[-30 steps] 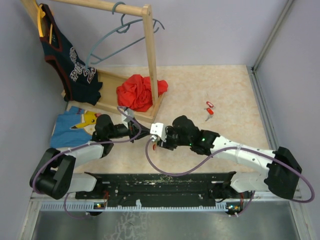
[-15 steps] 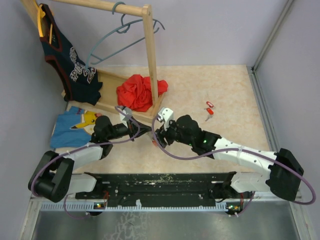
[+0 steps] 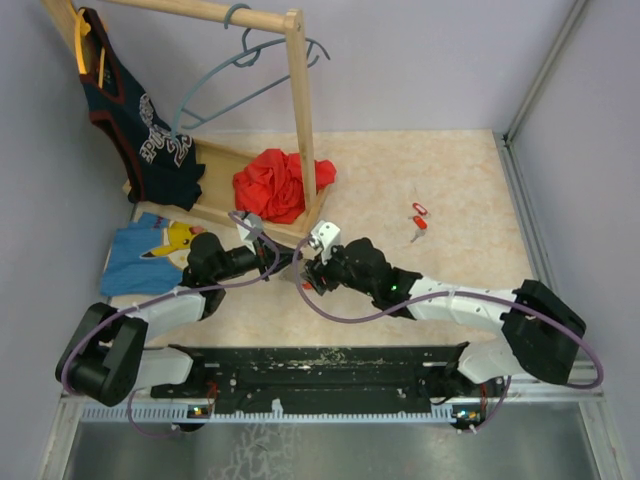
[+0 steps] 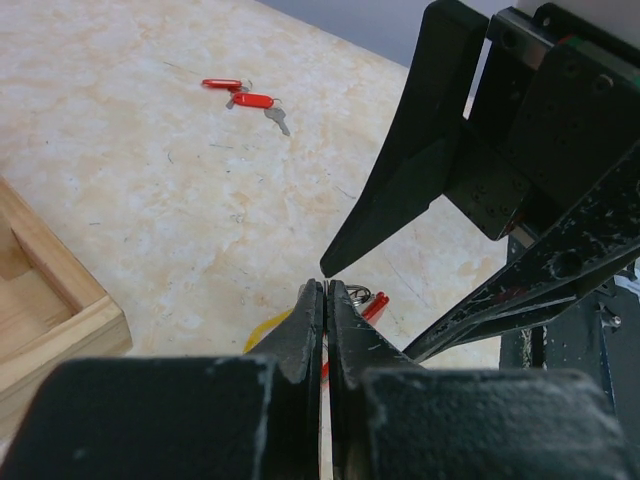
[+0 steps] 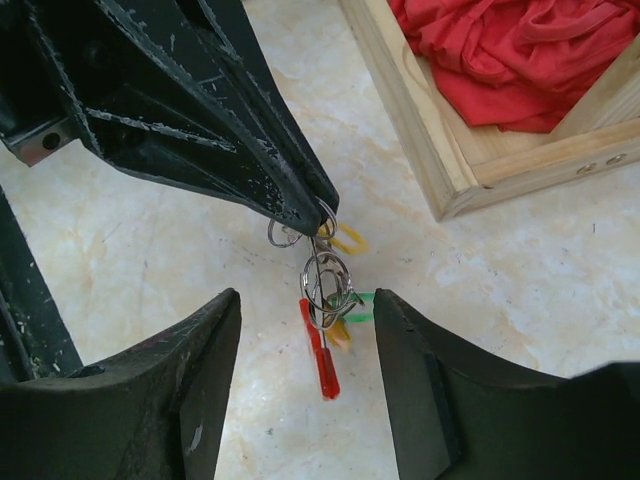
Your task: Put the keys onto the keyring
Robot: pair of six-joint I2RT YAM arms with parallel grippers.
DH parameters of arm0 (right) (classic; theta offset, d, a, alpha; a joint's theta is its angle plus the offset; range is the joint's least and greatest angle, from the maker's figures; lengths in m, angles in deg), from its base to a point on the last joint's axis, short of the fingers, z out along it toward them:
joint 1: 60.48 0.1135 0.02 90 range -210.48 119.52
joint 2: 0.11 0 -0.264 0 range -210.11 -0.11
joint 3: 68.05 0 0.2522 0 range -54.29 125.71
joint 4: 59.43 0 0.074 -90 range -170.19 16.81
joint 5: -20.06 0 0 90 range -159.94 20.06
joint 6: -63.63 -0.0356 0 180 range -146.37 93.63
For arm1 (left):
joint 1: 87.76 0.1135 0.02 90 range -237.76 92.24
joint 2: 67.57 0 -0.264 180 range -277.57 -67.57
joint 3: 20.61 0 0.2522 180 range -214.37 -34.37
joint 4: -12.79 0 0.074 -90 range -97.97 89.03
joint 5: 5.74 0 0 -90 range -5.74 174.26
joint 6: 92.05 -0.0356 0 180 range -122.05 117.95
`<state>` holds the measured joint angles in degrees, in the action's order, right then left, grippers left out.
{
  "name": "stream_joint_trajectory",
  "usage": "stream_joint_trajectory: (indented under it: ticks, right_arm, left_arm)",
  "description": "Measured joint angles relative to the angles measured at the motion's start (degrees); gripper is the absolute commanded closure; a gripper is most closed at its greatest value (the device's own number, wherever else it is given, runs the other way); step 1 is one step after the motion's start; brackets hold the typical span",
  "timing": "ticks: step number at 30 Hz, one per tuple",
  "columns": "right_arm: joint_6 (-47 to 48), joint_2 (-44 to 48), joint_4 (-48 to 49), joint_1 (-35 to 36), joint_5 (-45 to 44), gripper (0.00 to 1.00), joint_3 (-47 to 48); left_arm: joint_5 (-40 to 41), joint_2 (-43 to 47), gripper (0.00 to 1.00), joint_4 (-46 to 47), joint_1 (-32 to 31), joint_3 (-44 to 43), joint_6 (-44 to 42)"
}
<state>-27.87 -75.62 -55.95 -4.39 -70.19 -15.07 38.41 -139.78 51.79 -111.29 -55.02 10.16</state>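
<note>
My left gripper [image 4: 325, 290] pinches the thin grey wire keyring [image 5: 324, 272], bright plastic-headed keys [image 5: 322, 358] dangling; right gripper [image 5: 305, 300], fingers spread, flanks them.

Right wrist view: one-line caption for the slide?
Left gripper, shut, holds the keyring with red, green and yellow keys hanging, framed by the right gripper's open fingers.

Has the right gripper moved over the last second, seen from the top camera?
Yes. The right gripper has shifted closer to the foot of the wooden rack, and slightly to the left in that view.
</note>
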Motion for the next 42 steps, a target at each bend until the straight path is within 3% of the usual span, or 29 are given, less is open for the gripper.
stream_joint_trajectory:
  ticks: [7,13,17,27,35,42]
  right_arm:
    - [2.12,-3.02,4.31,0.00,0.33,0.60,-1.38]
    - [3.48,-4.52,6.54,0.00,1.03,0.86,-2.21]
    - [3.76,-4.83,8.41,-0.02,0.72,0.97,-3.06]
    - [2.25,-4.94,15.04,0.04,0.74,1.00,-6.97]
    - [0.83,-4.94,21.18,0.04,-1.16,1.00,-10.78]
    - [-1.14,-4.87,26.38,0.04,-3.45,1.00,-13.86]
  left_arm:
    - [0.28,0.00,0.99,-0.02,-0.39,0.00,0.04]
    - [0.66,0.00,0.99,-0.09,-0.92,0.00,1.01]
    - [1.84,0.70,0.93,-1.97,-1.75,-0.31,1.60]
    - [7.30,1.18,0.68,-7.34,-9.60,-5.99,4.48]
    - [13.73,9.31,0.64,-9.86,-10.21,-5.51,10.10]
    - [21.55,16.15,0.62,-9.84,-10.21,1.95,20.17]
